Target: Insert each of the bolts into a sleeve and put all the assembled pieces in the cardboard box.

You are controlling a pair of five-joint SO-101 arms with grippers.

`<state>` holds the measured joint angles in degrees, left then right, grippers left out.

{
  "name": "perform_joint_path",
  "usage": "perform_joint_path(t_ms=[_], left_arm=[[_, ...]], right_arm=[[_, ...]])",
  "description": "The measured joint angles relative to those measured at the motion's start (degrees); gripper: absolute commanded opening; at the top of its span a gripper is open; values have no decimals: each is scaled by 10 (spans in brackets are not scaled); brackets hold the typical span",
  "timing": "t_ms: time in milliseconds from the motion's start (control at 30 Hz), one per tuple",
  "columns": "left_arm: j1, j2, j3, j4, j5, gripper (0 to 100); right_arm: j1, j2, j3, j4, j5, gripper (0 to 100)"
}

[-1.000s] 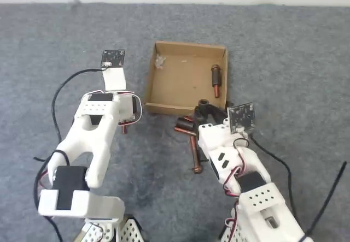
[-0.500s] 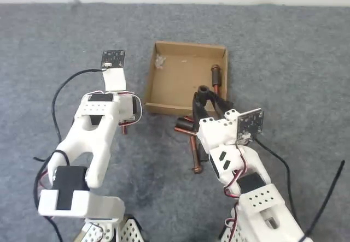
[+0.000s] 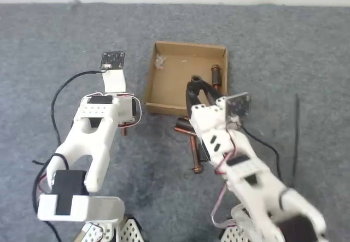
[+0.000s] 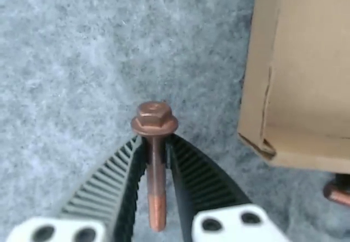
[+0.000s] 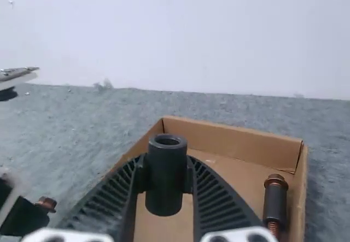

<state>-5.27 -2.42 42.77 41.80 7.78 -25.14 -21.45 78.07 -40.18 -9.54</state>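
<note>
Now both halves are in hand: the left end effector (image 4: 155, 142) clamps a bolt (image 4: 154, 119) just beside the box (image 4: 306, 62), and the right end effector (image 5: 165, 168) grips a sleeve (image 5: 166, 190) over the box. Next, I judge: bring them together, bolt tip aligned with the bore.

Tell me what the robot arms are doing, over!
Left gripper shut on a bolt, beside the cardboard box. Right gripper shut on a sleeve, raised at the box's near wall. One assembled piece in the box. Loose bolts on carpet.
</note>
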Motion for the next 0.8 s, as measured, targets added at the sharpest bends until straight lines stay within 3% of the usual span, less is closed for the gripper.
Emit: perform_joint_path(t_ms=[333, 800], left_arm=[[0, 0, 2, -15, 0, 13], [0, 0, 2, -16, 0, 13]], right_arm=[[0, 263, -93, -118, 0, 6], [-33, 273, 101, -302, -2, 6]])
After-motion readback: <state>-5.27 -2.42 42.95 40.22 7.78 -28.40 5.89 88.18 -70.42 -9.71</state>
